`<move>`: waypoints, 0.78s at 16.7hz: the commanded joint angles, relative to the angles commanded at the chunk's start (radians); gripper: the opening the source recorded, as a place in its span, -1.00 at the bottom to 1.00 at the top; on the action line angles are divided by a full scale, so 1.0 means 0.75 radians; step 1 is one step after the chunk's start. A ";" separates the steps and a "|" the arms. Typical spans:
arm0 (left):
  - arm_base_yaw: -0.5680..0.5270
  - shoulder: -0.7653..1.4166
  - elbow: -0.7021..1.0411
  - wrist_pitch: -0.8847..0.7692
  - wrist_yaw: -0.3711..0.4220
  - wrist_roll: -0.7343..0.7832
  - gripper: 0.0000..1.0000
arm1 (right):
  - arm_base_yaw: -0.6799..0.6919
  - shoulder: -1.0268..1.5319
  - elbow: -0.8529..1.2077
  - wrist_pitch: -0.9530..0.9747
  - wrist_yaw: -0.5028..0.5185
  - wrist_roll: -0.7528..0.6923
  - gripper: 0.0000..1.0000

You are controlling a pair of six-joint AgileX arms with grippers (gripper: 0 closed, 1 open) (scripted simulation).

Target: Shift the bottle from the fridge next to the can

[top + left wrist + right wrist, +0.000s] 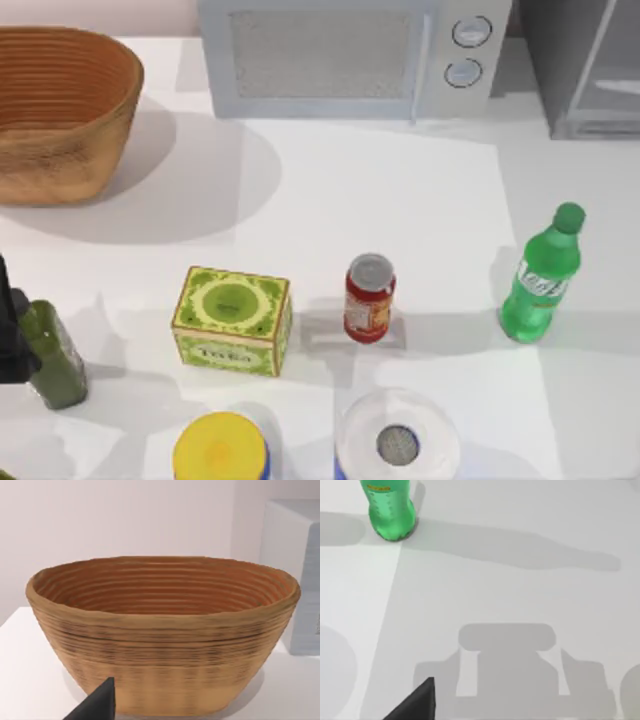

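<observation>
The bright green bottle [541, 280] stands upright on the white table, right of centre and in front of the fridge [585, 70], which sits at the back right corner. The small red can [369, 298] stands near the middle, well to the bottle's left with bare table between them. In the right wrist view the bottle's lower half [390, 510] is some way off, and a dark part of my right gripper [417, 702] shows at the picture's edge, holding nothing. A dark part of my left gripper [97, 705] faces the basket.
A wicker basket [60, 110] [160, 635] sits at the back left and a light grey microwave [350, 55] at the back middle. A green tea box [232, 320], a dark olive bottle [50, 355], a yellow-lidded tub [220, 448] and a white-lidded container [398, 440] stand along the front.
</observation>
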 joint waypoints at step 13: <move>0.000 0.000 0.000 0.000 0.000 0.000 1.00 | -1.569 1.766 0.556 0.024 -0.812 -1.851 1.00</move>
